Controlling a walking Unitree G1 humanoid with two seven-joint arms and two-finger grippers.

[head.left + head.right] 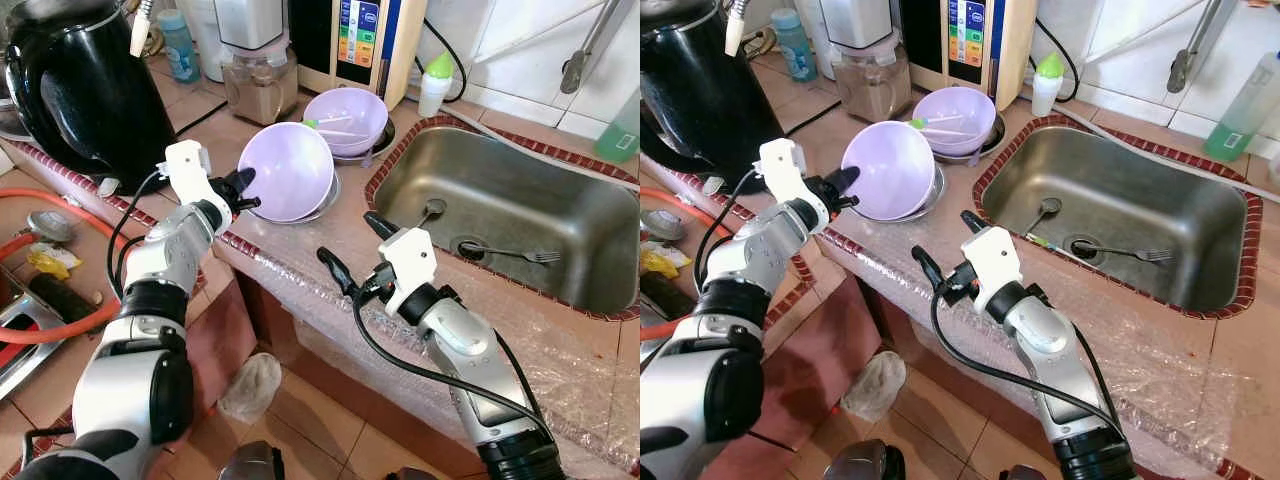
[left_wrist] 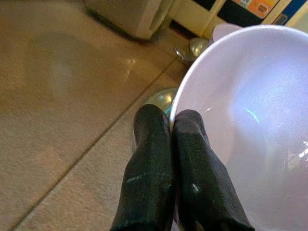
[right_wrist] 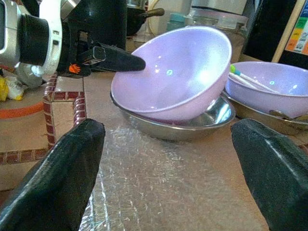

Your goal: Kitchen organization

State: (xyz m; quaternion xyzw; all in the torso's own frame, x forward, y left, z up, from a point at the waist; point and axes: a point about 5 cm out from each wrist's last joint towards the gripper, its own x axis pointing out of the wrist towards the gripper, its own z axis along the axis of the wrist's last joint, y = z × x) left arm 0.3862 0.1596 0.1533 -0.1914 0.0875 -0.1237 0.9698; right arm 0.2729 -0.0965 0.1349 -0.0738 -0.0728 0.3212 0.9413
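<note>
Left end effector [image 1: 243, 190] clenched on the rim of a tilted lilac bowl [image 1: 288, 170], which leans in a steel dish [image 3: 192, 124] near the desk's front edge. Right end effector [image 1: 348, 248] released, fingers spread wide, hovering over the plastic-wrapped desk [image 1: 300, 265] just in front. Behind: second lilac bowl [image 1: 347, 117] holding utensils, blender jar [image 1: 260, 85], black kettle [image 1: 85, 90] at the left. Steel sink [image 1: 510, 215] to the right holds a fork [image 1: 510, 253] and a spoon [image 1: 430, 211]. Tiled wall behind.

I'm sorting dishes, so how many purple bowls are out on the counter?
2. One purple bowl sits tilted in a steel dish, its rim pinched by the left claw. The other bowl sits behind it in a second steel dish. More may be hidden.
</note>
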